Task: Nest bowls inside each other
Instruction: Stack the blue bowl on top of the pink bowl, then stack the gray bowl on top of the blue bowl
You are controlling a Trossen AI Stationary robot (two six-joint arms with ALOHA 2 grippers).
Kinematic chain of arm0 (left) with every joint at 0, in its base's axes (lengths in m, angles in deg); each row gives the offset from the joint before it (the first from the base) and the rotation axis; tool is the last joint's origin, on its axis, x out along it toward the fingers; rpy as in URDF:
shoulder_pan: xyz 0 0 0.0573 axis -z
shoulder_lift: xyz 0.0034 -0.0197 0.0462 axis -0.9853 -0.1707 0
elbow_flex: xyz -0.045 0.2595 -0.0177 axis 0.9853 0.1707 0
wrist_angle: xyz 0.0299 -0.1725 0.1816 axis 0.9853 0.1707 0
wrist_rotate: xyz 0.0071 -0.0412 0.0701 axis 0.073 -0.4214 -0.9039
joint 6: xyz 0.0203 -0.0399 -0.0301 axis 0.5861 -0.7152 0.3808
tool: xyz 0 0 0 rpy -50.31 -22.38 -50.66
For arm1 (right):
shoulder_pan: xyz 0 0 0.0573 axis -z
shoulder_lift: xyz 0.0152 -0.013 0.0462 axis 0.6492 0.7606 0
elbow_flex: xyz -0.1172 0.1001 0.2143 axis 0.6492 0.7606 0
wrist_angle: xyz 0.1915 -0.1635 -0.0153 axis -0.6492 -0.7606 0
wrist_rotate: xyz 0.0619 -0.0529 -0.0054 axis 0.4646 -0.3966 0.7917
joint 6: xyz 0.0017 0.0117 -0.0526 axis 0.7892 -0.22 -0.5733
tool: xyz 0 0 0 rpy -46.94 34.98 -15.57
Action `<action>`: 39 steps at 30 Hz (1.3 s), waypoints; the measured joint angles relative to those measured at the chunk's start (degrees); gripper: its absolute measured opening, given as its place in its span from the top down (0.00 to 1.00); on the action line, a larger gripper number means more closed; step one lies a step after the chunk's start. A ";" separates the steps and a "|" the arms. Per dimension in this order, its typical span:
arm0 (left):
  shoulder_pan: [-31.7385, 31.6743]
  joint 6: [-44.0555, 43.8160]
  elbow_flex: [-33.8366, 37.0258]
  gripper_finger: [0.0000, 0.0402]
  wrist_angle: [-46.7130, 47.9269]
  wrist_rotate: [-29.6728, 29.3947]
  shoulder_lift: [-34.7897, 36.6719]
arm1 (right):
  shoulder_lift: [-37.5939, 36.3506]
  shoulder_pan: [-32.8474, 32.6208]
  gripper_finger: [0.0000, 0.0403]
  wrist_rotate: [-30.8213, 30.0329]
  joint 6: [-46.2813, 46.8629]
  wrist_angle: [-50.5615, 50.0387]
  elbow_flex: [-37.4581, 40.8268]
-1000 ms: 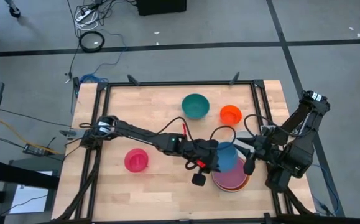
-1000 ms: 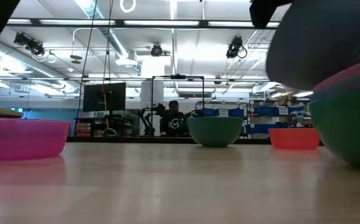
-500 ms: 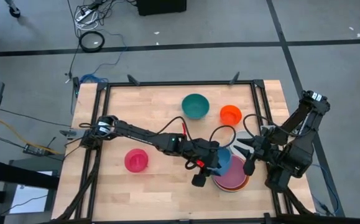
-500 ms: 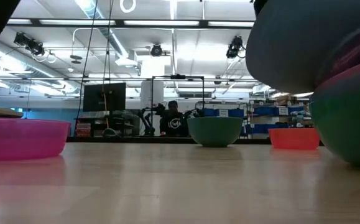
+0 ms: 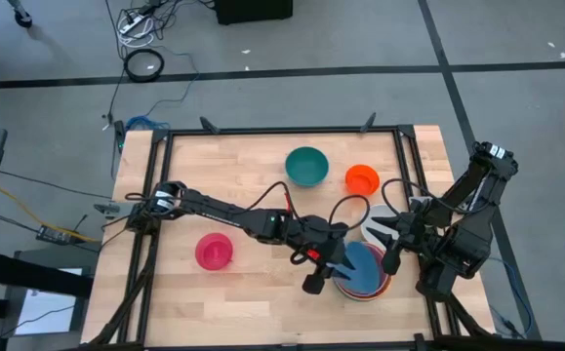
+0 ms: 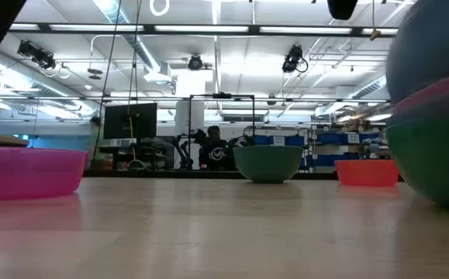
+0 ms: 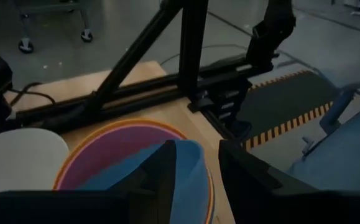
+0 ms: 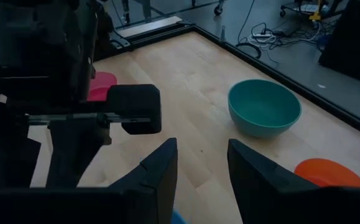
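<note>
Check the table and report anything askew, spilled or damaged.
Nothing is spilled or visibly damaged. The blue bowl lies in the pink bowl of the stack by the table's right edge, a bit off-centre. The left end effector, open, is at its rim. The teal bowl, orange bowl and magenta bowl sit upright.

Overhead looks straight down; low looks level across the table; wrists sit close; all but the left wrist share the teal bowl [image 5: 306, 166].

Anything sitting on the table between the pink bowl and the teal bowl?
No. In the high view only bare wood and part of the left arm lie between the pink bowl and the teal bowl.
</note>
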 joint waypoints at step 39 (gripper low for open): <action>-0.72 -4.97 -2.56 0.67 12.92 0.94 1.41 | 0.91 5.09 0.69 11.57 4.89 -8.16 0.08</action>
